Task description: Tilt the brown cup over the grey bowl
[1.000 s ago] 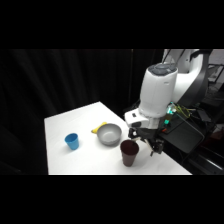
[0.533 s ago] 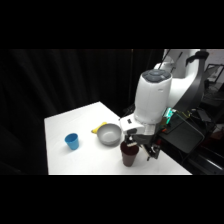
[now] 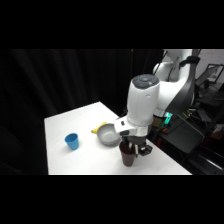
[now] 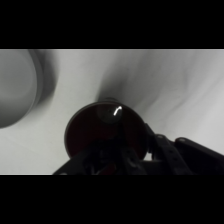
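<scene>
The brown cup stands upright on the white table, just right of the grey bowl. My gripper hangs directly over the cup, down at its rim, and hides the cup's top in the side view. In the wrist view I look down into the dark brown cup, with the gripper's black linkage crowding its near rim. The grey bowl's rim shows at the left edge, apart from the cup.
A small blue cup stands on the left part of the table. A yellow object lies against the bowl's far side. The table's right edge runs close behind the brown cup, with dark equipment beyond it.
The arm has swung left and come down, from beside the brown cup to right over it. The cup, bowl and blue cup have not moved.
</scene>
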Controlling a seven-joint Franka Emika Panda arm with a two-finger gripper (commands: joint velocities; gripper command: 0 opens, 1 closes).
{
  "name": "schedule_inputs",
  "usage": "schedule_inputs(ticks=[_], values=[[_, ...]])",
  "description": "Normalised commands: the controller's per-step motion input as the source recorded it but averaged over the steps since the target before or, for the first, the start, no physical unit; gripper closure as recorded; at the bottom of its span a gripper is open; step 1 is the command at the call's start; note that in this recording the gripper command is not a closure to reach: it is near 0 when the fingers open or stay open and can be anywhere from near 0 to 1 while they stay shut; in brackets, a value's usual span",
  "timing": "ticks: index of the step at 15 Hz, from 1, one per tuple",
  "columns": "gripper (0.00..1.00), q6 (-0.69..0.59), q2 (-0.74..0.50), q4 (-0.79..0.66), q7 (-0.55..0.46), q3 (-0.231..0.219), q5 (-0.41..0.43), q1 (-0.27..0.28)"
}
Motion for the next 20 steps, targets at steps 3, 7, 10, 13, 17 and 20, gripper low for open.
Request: schedule_inputs(ticks=[3,7,10,13,17,20], values=[[0.27,-0.21,-0.16,0.05,-0.15,-0.020,0.054,-0.079],[0.02,-0.29,-0.22,0.08,-0.19,0.012,0.149,-0.083],[0.02,-0.45,-0.37,0.18,-0.31,0.000,0.271,-0.148],[0.04,-0.47,-0.37,0.23,-0.51,-0.056,0.515,-0.259],[0.08,-0.41,-0.16,0.18,-0.82,-0.150,0.851,-0.315],[0.08,-0.45,0.01,0.10,-0.76,-0.194,0.776,-0.268]])
